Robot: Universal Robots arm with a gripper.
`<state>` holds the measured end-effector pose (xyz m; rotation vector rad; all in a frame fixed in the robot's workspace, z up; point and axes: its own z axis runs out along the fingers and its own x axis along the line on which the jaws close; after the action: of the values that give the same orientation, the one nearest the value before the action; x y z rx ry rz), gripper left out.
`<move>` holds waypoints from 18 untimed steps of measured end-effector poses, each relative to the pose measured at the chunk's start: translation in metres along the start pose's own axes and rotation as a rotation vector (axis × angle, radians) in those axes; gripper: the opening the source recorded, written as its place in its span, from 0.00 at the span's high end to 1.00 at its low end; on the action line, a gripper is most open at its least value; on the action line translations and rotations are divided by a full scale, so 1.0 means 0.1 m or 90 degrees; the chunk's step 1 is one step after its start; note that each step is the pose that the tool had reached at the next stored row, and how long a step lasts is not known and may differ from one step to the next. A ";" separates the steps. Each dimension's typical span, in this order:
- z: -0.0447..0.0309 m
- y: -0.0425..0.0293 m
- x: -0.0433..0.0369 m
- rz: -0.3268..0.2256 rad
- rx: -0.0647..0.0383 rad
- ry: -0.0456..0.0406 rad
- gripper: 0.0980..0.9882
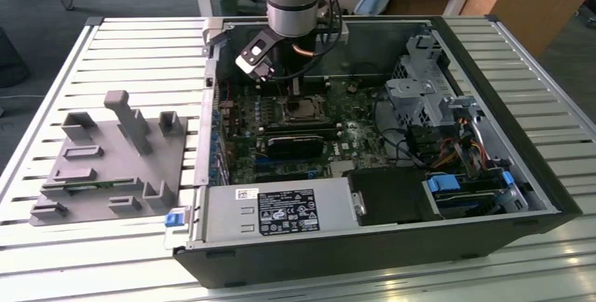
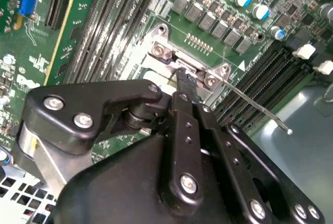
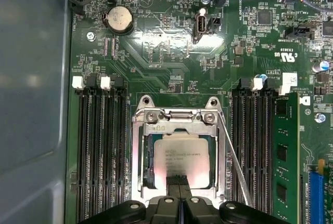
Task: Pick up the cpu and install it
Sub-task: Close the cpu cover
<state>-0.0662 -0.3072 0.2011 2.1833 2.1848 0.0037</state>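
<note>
First wrist view: between the memory slots (image 3: 101,146), the cpu (image 3: 179,151) lies flat inside the socket frame (image 3: 139,151). The gripper (image 3: 179,179), jaws clenched and empty, is over its nearest edge, beside the raised load lever (image 3: 234,164).

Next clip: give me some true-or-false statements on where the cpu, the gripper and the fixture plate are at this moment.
1. The cpu lies in the motherboard socket. True.
2. The gripper holds the cpu lifted above the case. False: its fingers are shut together, with the tips by the cpu's edge, and the cpu sits in the socket.
3. The grey fixture plate lies outside the computer case, on the exterior view's left. True.
4. The gripper hangs over the fixture plate. False: it is inside the open case, over the socket.
</note>
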 end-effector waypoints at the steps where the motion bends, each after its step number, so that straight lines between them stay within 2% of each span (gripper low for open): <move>1: 0.004 0.001 0.000 0.000 0.000 0.0000 0.99; 9: 0.009 0.074 0.001 0.000 0.004 -0.0001 0.99; 15: -0.047 0.085 0.000 0.000 0.005 0.0001 0.99; 18: -0.046 0.139 0.000 0.000 0.006 0.0000 0.99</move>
<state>-0.0525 -0.3070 0.2062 2.1879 2.1897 -0.0068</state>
